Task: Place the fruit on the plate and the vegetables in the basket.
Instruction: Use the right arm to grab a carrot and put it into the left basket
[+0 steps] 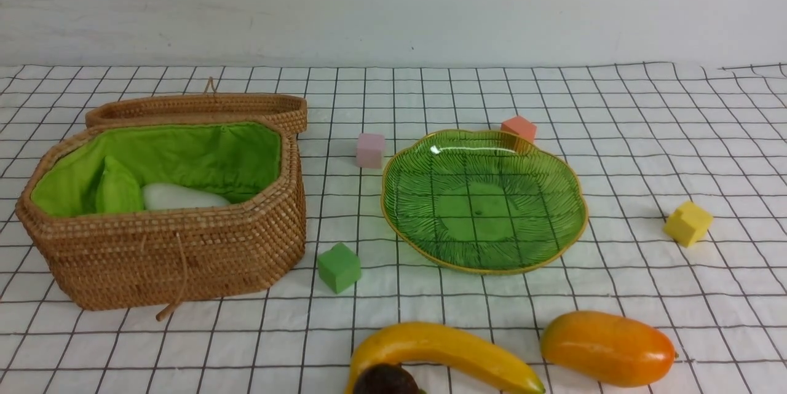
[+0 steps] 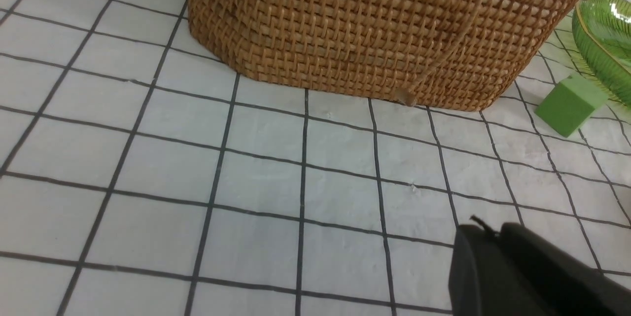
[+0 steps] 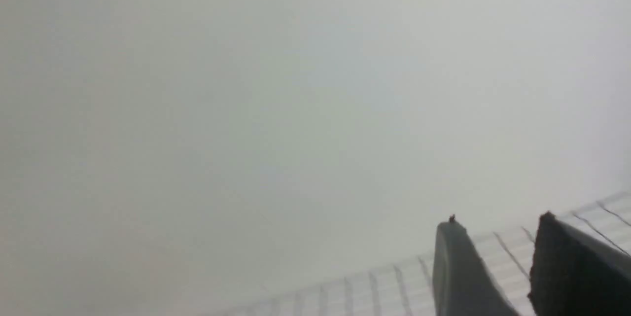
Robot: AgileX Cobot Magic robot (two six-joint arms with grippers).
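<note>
Banana (image 1: 442, 351), mango (image 1: 607, 349) and a dark fruit (image 1: 387, 380), half cut off and probably round, lie on the desk (image 1: 645, 111) nearest the robot, short of the plate (image 1: 482, 203). Glossy, likely light and slippery, they suit a pinch across the middle. Room is open all round. Left gripper (image 2: 490, 229) is closed; right gripper (image 3: 498, 221) stands slightly parted, empty.

Both empty: left hand (image 2: 493, 231) fingers pressed together; right hand (image 3: 498, 222) fingers parted, clear gap between.
</note>
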